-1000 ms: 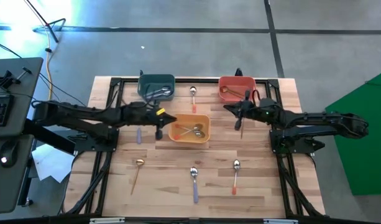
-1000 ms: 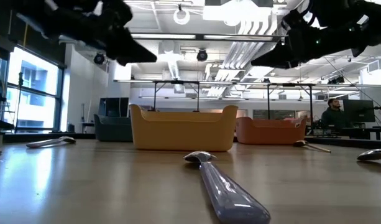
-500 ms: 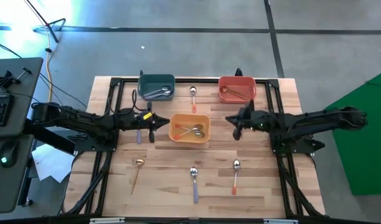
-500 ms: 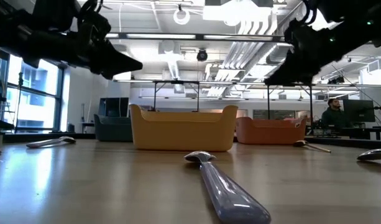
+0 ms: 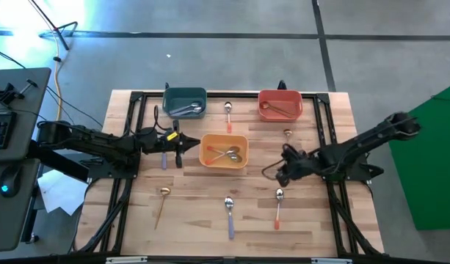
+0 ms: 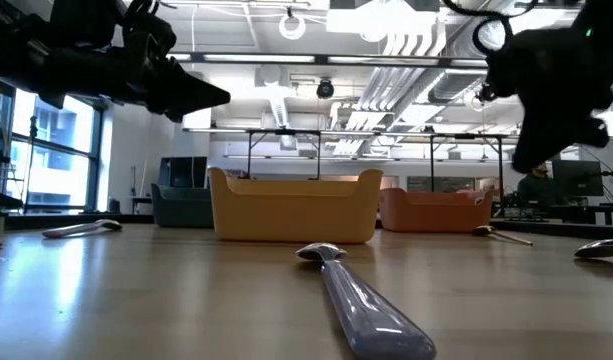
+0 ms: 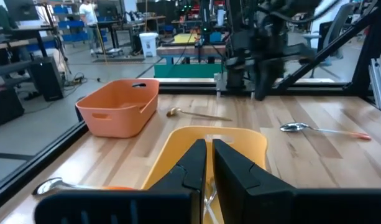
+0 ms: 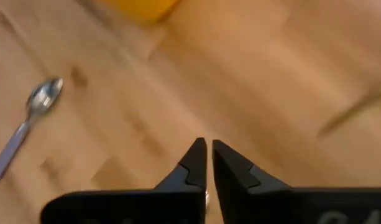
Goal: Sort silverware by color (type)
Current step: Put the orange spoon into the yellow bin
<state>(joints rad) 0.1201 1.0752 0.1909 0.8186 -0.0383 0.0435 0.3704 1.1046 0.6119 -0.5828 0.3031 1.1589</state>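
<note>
A: Where do the bins sit?
B: Two along the table's (image 5: 335, 220) far edge, left bin (image 5: 185, 103) and right bin (image 5: 280, 103), one spoon (image 5: 228, 111) between them; the middle bin (image 5: 224, 152) lies nearer, holding spoons.

A: And the front?
B: Three spoons in a row: left (image 5: 162, 202), centre (image 5: 230, 213), right (image 5: 278, 204).

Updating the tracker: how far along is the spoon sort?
Done: spoons lie in the teal bin, yellow bin and red bin. In hand: nothing; both claws empty, right claw above an orange-handled spoon. Left: about six spoons on the table.
</note>
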